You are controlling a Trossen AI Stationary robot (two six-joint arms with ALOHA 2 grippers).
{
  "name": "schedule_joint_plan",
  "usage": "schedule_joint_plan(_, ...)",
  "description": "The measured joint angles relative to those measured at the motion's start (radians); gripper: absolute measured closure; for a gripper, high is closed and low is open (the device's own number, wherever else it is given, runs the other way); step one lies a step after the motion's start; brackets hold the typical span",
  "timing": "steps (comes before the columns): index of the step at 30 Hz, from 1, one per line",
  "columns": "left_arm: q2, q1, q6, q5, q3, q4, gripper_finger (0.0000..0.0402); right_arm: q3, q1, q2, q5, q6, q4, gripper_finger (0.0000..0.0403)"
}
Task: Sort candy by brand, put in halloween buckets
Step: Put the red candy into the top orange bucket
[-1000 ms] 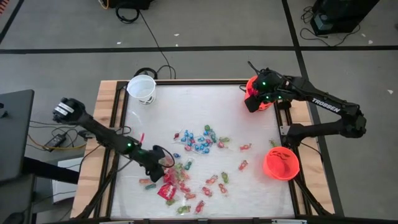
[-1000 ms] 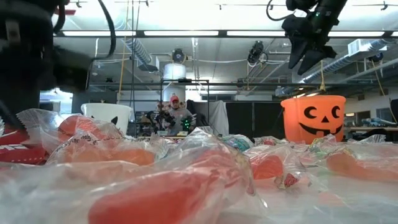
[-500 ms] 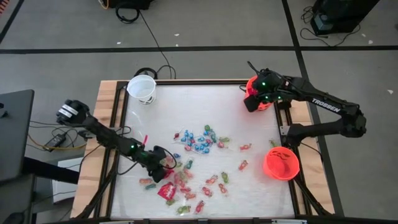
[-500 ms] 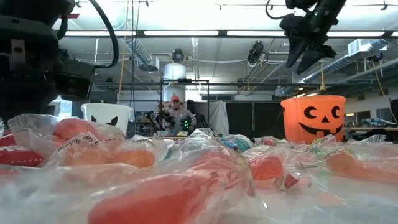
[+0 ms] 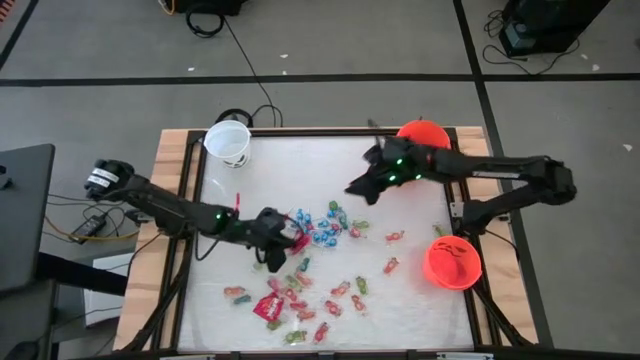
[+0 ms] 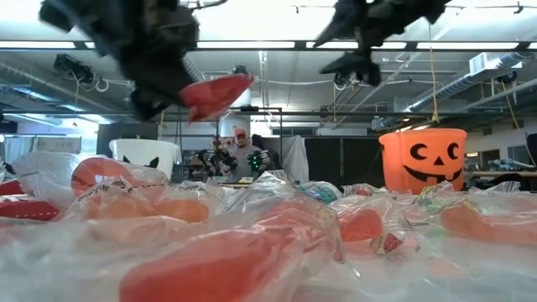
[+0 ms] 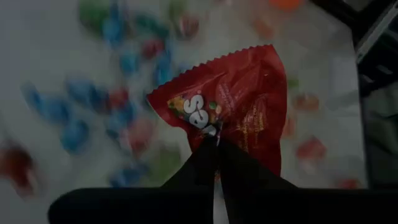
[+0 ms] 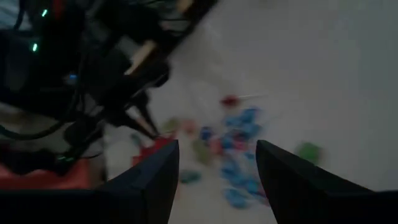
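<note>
Many small wrapped candies lie on the white table top: a blue cluster (image 5: 318,225) in the middle and a red, green and pink pile (image 5: 290,295) nearer the front. My left gripper (image 5: 288,240) hangs above the pile, shut on a flat red packet (image 7: 236,99), which also shows high up in the low view (image 6: 216,91). My right gripper (image 5: 355,188) stands open in the air over the table's far middle, holding nothing. The white bucket (image 5: 228,143) stands at the far left corner. One orange bucket (image 5: 423,133) stands at the far right and the other (image 5: 452,262) at the right edge. My left gripper pinches the red packet between its two fingertips (image 7: 208,163) at the packet's near edge (image 7: 214,134). The fingers slant down from the table's left. The packet sticks out past the fingertips, flat and lifted clear of the candy pile.
A wooden frame (image 5: 170,190) borders the table. In the low view clear wrappers with orange sweets (image 6: 218,252) fill the foreground. Behind them stand the jack-o'-lantern bucket (image 6: 424,159) and the white bucket (image 6: 144,155). A person sits far off in the room beyond.
My left gripper has taken hold of a red packet in the pile, lifted it clear and carried it up toward the table's middle, rolling as it went. My right gripper has swung from above the far orange bucket toward the table's middle and stayed open.
</note>
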Motion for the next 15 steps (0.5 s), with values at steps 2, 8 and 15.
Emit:
schedule_joint_plan(2, 0.000, 0.031, 0.082, -0.038, 0.055, -0.058, 0.0385, 0.000, 0.036, 0.049, -0.017, 0.032, 0.072, 0.0181)
schedule_joint_plan(8, 0.000, 0.098, 0.339, -0.085, 0.185, -0.179, 0.0385, 0.000, 0.116, 0.159, -0.030, 0.097, 0.257, 0.0181)
schedule_joint_plan(15, 0.000, 0.130, 0.596, -0.104, 0.237, -0.178, 0.0385, 0.000, 0.161, 0.243, -0.057, 0.189, 0.473, 0.0181)
